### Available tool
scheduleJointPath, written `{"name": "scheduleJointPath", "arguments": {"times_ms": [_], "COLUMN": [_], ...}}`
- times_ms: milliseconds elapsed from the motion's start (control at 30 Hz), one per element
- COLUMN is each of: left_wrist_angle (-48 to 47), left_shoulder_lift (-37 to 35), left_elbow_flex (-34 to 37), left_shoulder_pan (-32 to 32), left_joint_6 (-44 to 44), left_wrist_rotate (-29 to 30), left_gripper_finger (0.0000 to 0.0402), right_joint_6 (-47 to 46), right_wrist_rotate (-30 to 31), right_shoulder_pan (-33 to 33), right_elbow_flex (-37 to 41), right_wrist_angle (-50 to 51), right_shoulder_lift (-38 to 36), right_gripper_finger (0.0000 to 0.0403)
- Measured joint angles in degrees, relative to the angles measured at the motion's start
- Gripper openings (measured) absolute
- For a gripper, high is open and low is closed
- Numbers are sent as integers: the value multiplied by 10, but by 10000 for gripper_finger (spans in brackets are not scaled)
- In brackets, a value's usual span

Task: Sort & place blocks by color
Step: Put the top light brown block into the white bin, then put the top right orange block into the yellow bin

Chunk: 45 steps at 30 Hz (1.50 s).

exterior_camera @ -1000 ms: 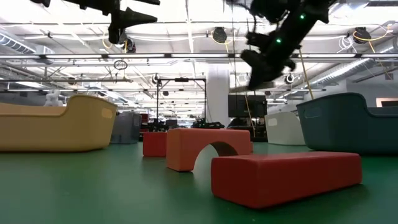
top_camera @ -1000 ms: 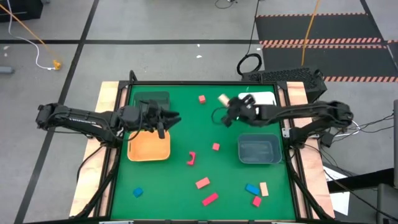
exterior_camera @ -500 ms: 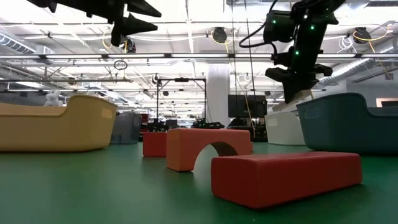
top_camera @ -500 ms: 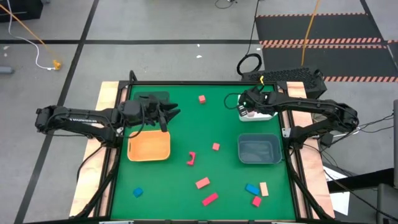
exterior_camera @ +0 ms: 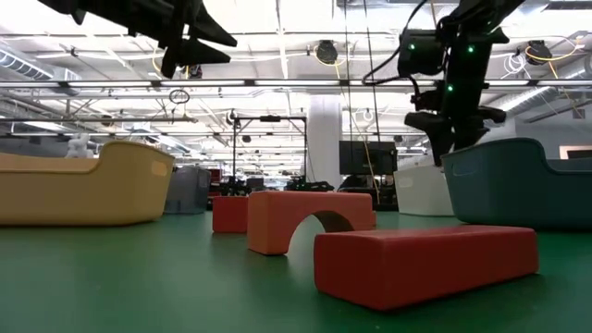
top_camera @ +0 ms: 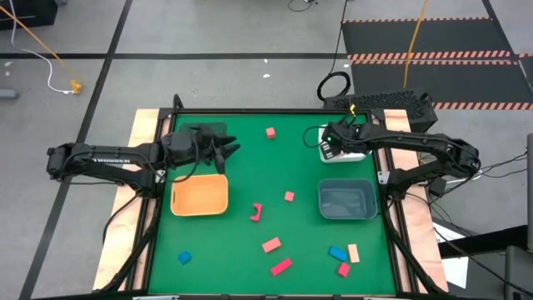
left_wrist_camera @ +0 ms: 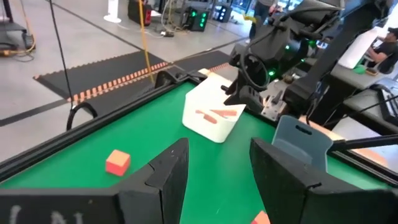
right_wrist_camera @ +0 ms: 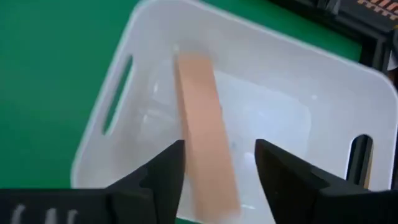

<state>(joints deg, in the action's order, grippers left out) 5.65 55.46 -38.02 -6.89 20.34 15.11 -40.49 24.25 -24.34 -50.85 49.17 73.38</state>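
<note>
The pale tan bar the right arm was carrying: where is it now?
In the right wrist view the tan bar lies inside the white bin, just ahead of the open right hand; that bin sits at the table's far right, beyond the grey-blue bin.

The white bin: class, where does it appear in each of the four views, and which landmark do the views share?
High view: white bin at the mat's far right edge.
Low view: right of centre, far back.
Left wrist view: centre.
Right wrist view: fills the frame.
Shared landmark: right hand above it.

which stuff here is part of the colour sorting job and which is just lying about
Job:
- small red, blue and tan wooden blocks, e.g. red cube, blue cube
- tan bar in the white bin
- orange bin
- grey-blue bin

Lying about:
- black floor mats
- yellow cable
</note>
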Motion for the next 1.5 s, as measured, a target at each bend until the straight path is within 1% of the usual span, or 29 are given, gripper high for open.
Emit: {"name": "scheduleJointPath", "arguments": {"times_ms": [100, 200, 300, 433, 567, 633, 767, 867, 1033, 1100, 1167, 1333, 1400, 1500], "left_wrist_angle": [1, 1, 6, 9, 17, 17, 33, 64, 138, 153, 171, 181, 174, 190], "left_shoulder_lift": [0, 0, 0, 0, 9, 22, 61, 97, 151, 164, 177, 204, 206, 216], "left_elbow_flex": [0, 0, 0, 0, 0, 0, 0, 0, 0, 0, 0, 0, 0, -1], "left_shoulder_pan": [-4, -7, -7, -7, -6, -5, 1, 4, 6, 5, 3, -5, -10, -19], "left_joint_6": [20, 31, 42, 54, 55, 55, 46, 17, -92, -120, -144, -179, -195, -223], "left_wrist_rotate": [0, 0, 2, 4, 4, 4, 4, 4, 4, 4, 4, 4, 4, 4], "left_gripper_finger": [172, 172, 172, 172, 172, 172, 172, 172, 173, 173, 173, 173, 173, 176], "right_joint_6": [5, 23, 45, 61, 41, 38, 44, 63, 110, 112, 112, 112, 112, 123], "right_wrist_rotate": [-18, -20, -20, -20, -21, -25, -56, -80, -80, -80, -80, -80, -80, -78], "right_shoulder_pan": [0, 0, 0, 0, 0, 0, 0, 1, 1, 1, 1, 1, 1, 1], "right_elbow_flex": [9, 9, 9, 9, 9, 9, 9, 9, 9, 9, 9, 9, 9, 9], "right_wrist_angle": [5, 12, 13, 15, 2, -20, -90, -149, -219, -237, -250, -263, -268, -278], "right_shoulder_lift": [0, -6, -23, -64, -116, -140, -175, -190, -201, -202, -201, -201, -201, -201], "right_gripper_finger": [221, 245, 259, 264, 260, 256, 254, 254, 254, 254, 254, 254, 254, 254]}}
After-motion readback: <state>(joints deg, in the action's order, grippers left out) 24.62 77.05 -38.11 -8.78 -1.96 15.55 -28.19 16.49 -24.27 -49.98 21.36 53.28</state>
